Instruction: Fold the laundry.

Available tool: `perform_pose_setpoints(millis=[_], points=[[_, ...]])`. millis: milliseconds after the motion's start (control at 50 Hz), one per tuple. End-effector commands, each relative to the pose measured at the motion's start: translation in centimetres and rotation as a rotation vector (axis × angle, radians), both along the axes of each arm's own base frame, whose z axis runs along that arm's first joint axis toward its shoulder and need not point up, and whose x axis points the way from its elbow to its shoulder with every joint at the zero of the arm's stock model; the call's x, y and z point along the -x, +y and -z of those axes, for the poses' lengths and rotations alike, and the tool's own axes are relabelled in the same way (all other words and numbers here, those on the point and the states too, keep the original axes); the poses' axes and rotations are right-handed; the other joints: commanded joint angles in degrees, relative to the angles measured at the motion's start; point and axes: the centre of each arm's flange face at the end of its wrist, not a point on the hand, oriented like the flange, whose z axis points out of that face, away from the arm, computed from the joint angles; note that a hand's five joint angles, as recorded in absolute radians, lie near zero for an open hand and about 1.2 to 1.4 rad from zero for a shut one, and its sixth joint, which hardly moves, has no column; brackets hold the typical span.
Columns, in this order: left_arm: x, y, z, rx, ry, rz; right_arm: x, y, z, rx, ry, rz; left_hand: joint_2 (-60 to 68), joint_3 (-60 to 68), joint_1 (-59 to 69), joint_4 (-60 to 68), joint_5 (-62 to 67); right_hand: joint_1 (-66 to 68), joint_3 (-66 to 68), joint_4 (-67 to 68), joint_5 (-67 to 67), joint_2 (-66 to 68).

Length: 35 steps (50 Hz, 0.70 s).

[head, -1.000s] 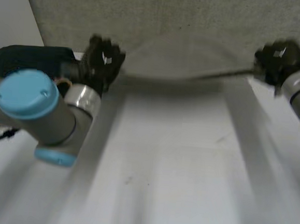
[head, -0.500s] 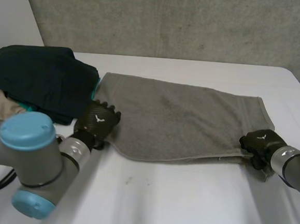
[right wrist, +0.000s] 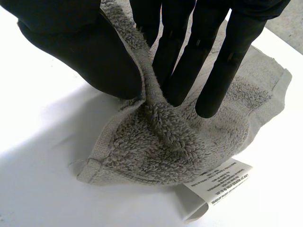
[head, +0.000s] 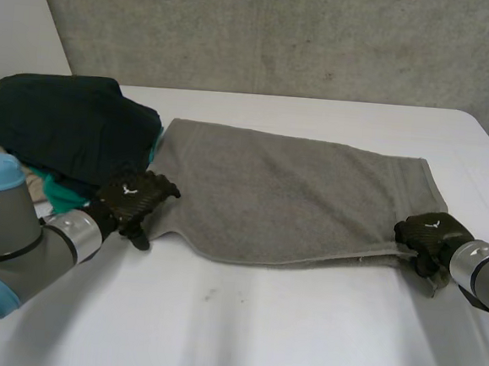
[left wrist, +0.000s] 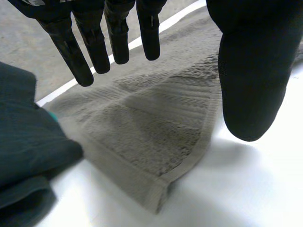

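A grey towel (head: 294,195) lies spread flat across the middle of the white table (head: 300,340). My left hand (head: 131,201) hovers open just off the towel's near left corner (left wrist: 158,198), its fingers (left wrist: 97,45) straight and apart from the thumb, holding nothing. My right hand (head: 427,235) is at the towel's near right corner (right wrist: 156,142), pinching a ridge of the cloth between thumb and fingers (right wrist: 184,71). A white care label (right wrist: 215,182) sticks out from under that corner.
A pile of dark teal and beige clothes (head: 62,126) sits at the table's left, close to the towel's left edge and my left hand. A grey wall (head: 282,33) rises behind the table. Bare table stretches along the near side.
The towel came down from the air onto the table. My left hand let go of its corner, opened and drew back toward the near left. My right hand keeps its pinch.
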Motion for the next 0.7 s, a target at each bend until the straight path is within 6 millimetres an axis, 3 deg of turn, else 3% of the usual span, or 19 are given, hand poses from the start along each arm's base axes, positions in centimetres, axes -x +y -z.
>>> perform_pose_setpoints(millis=[20,140,220,260,320,420,500,580,600,700], points=[[2.2,0.5,1.0,-0.004,-0.004,0.059,0.0,0.2,0.2,-0.008,0.002,0.0,7.5,7.6,7.4,7.3,7.1,16.9,11.8,11.2,11.3,12.7],[3.1,0.0,1.4,0.012,-0.013,0.058,0.1,0.4,0.4,-0.017,0.004,0.002,15.6,15.7,15.4,15.4,15.1,16.9,11.8,11.2,11.3,12.7],[2.9,-1.4,1.3,0.05,-0.044,-0.044,0.2,0.5,0.4,-0.021,0.009,0.008,38.7,38.8,38.6,38.6,38.3,16.9,11.8,11.2,11.3,12.7],[2.7,-1.7,1.4,0.06,-0.053,-0.079,0.2,0.5,0.3,-0.016,0.015,0.007,44.5,44.6,44.3,44.3,44.0,16.9,11.8,11.2,11.3,12.7],[2.4,-1.8,1.1,0.082,-0.058,-0.11,0.3,0.5,-1.0,0.015,0.017,0.011,59.4,59.5,59.3,59.3,59.0,16.9,11.8,11.2,11.3,12.7],[2.3,-0.3,-0.8,0.107,-0.06,-0.11,0.3,1.3,-2.9,0.034,0.024,0.004,59.5,59.6,59.3,59.3,59.0,16.9,11.8,11.2,11.3,12.7],[2.7,2.9,-3.5,0.151,-0.05,-0.071,0.2,2.7,-4.8,0.02,0.047,-0.019,59.5,59.6,59.3,59.3,59.0,16.9,11.8,11.2,11.3,12.7],[2.6,7.2,-6.0,0.172,-0.09,-0.022,0.4,5.1,-5.7,-0.026,0.157,-0.103,59.5,59.6,59.3,59.3,59.0,16.9,11.8,11.2,11.3,12.7],[2.0,9.1,-6.5,0.151,-0.144,-0.007,0.5,6.2,-5.7,-0.055,0.218,-0.15,59.5,59.6,59.3,59.3,59.0,16.9,11.8,11.2,11.3,12.7],[-0.3,14.5,-5.4,-0.047,-0.388,0.066,1.3,9.2,-5.2,-0.152,0.392,-0.278,59.5,59.6,59.3,59.3,59.0,16.9,11.8,11.2,11.3,12.7]])
